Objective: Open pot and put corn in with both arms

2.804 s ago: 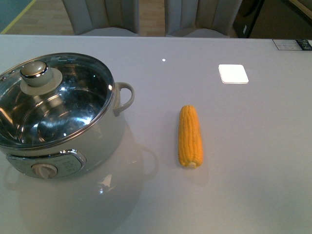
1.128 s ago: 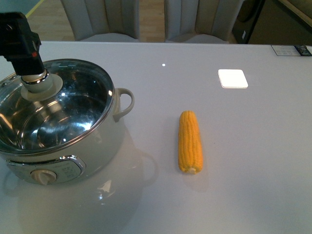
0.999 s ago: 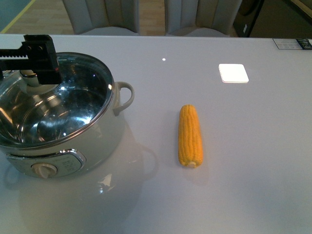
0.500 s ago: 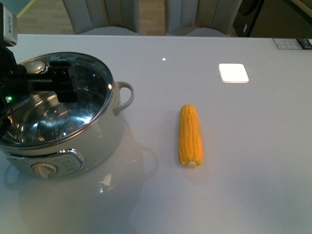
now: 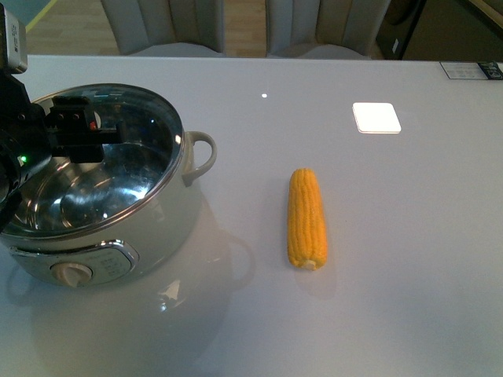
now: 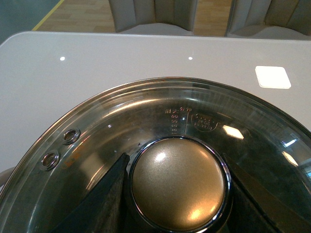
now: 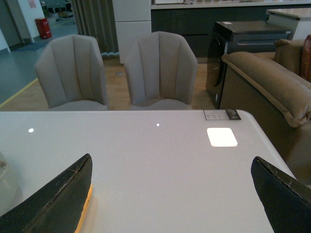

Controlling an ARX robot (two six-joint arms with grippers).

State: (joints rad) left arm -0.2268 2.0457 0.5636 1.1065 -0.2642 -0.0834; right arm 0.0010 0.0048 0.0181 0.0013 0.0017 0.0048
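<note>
The pale pot [image 5: 161, 224] with a front dial stands at the table's left. Its glass lid [image 5: 137, 145] rests on or just above the steel rim; I cannot tell which. My left gripper [image 5: 72, 132] is shut on the lid's knob. In the left wrist view the bronze knob [image 6: 178, 181] sits between the two black fingers [image 6: 104, 204], with the lid glass [image 6: 146, 109] around it. The yellow corn [image 5: 306, 219] lies lengthwise on the table right of the pot, untouched. My right gripper [image 7: 171, 158] is open wide above the table, with a sliver of corn [image 7: 88, 206] beside one finger.
A bright white square [image 5: 376, 118] lies on the grey table [image 5: 393, 283] at the back right, and a small card [image 5: 471, 71] sits by the far right edge. Two grey chairs [image 5: 161, 27] stand behind the table. A brown sofa [image 7: 272, 77] stands off to the right.
My left arm came in from the left over the pot and its gripper closed on the lid knob. The pot and corn have not moved.
</note>
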